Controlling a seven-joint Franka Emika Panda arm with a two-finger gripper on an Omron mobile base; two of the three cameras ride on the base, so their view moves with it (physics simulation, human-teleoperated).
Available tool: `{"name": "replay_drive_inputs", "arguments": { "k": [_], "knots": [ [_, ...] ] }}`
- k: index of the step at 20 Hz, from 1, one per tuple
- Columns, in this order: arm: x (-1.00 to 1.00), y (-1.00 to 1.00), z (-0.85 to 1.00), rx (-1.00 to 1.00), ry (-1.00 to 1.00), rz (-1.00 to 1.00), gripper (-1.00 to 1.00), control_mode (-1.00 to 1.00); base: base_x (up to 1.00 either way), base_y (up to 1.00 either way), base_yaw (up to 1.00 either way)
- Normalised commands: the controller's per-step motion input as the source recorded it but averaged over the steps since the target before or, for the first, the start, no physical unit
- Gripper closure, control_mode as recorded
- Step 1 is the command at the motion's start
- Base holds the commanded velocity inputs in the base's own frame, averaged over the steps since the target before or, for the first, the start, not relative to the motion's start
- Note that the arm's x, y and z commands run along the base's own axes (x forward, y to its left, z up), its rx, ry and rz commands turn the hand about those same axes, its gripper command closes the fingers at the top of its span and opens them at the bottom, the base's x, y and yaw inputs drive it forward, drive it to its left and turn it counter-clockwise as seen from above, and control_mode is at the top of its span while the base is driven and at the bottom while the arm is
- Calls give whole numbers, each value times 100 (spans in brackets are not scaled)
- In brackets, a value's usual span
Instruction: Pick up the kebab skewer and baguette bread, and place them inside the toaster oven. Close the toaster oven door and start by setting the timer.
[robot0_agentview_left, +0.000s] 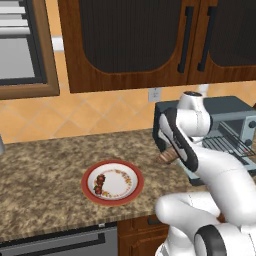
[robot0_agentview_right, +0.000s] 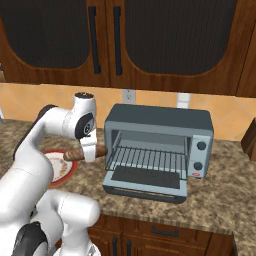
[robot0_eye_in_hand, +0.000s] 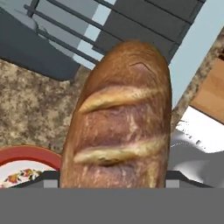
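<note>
**A:** Status? Where's the baguette bread (robot0_agentview_right: 80, 152)?

**B:** In the gripper (robot0_agentview_right: 89, 150). Jaws clamped across the loaf, which sits level above the counter (robot0_agentview_left: 45, 165), just left of the toaster oven (robot0_agentview_right: 160, 145). In the hand view the scored crust points toward the oven's dropped door and rack.

**A:** So step is the carry?

**B:** Looks like it: loaf lifted, not yet inside. The toaster oven door (robot0_agentview_right: 145, 182) is down flat and the wire rack (robot0_agentview_right: 147, 159) is exposed.

**A:** Skewer?

**B:** The kebab skewer (robot0_agentview_left: 100, 184) is on the red-rimmed plate (robot0_agentview_left: 131, 192), left part of it, well apart from the oven. Untouched, I'd say; it goes second.

**A:** Next move needs what?

**B:** Swing right and in through the opening, loaf end first. It has to go over the lowered door and under the top of the cavity, then land on the rack before the jaws let go.

**A:** Anything in the way?

**B:** The oven's left wall is closest to the loaf, so clipping it is the risk. Knob panel (robot0_agentview_right: 200, 155) is on the far right, out of the path. Upper cabinets (robot0_agentview_right: 150, 40) and a wall outlet (robot0_agentview_right: 129, 96) are well above. Something dark at the right edge of the counter; can't tell what.
</note>
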Motion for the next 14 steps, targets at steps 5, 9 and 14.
{"name": "replay_drive_inputs", "arguments": {
  "k": [5,9,14],
  "knots": [
    [-7,-85,0,6,0,-26,100,-100,0,0,0],
    [0,-94,0,5,0,-21,100,-100,0,0,0],
    [0,-97,0,5,0,-22,100,-100,0,0,0]
  ]
}}
